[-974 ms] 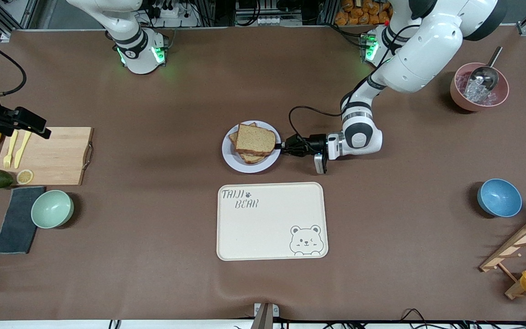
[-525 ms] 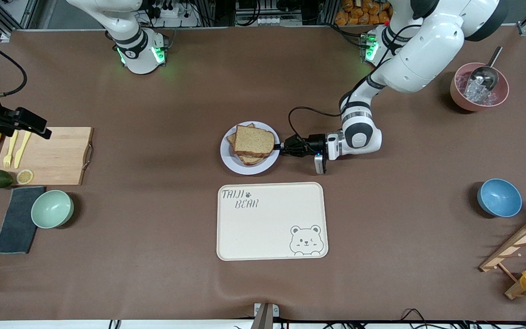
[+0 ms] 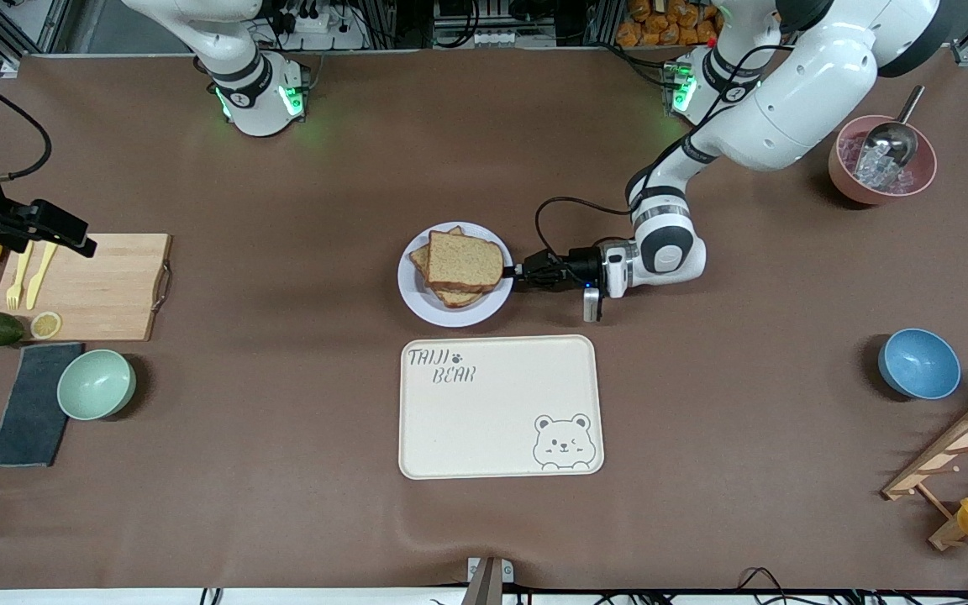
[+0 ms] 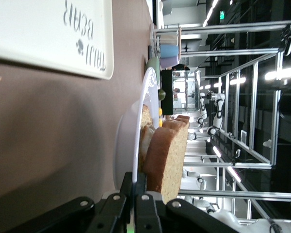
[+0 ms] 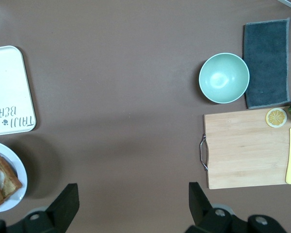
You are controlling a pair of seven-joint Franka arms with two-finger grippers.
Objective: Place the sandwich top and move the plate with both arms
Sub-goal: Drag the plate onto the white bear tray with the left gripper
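The sandwich top (image 3: 465,260) lies on the stacked sandwich on the plate (image 3: 417,302), at the middle of the table. My left gripper (image 3: 518,272) reaches in low from the left arm's end and is shut on the plate's rim. In the left wrist view the thin rim (image 4: 136,141) runs between the closed fingers (image 4: 146,187), with the sandwich top (image 4: 172,155) just above it. My right gripper (image 5: 132,201) is open, empty and high over bare table between the cutting board and the plate (image 5: 20,191). In the front view it (image 3: 47,225) shows at the right arm's end.
A cream bear tray (image 3: 501,407) lies just nearer the camera than the plate. The cutting board (image 3: 97,286), a green bowl (image 3: 96,384) and a dark cloth (image 3: 30,403) are at the right arm's end. A blue bowl (image 3: 918,363) and a pink ice bowl (image 3: 881,160) are at the left arm's end.
The plate with the sandwich has shifted a little toward the right arm's end, the left gripper moving along with it. The right arm has barely moved.
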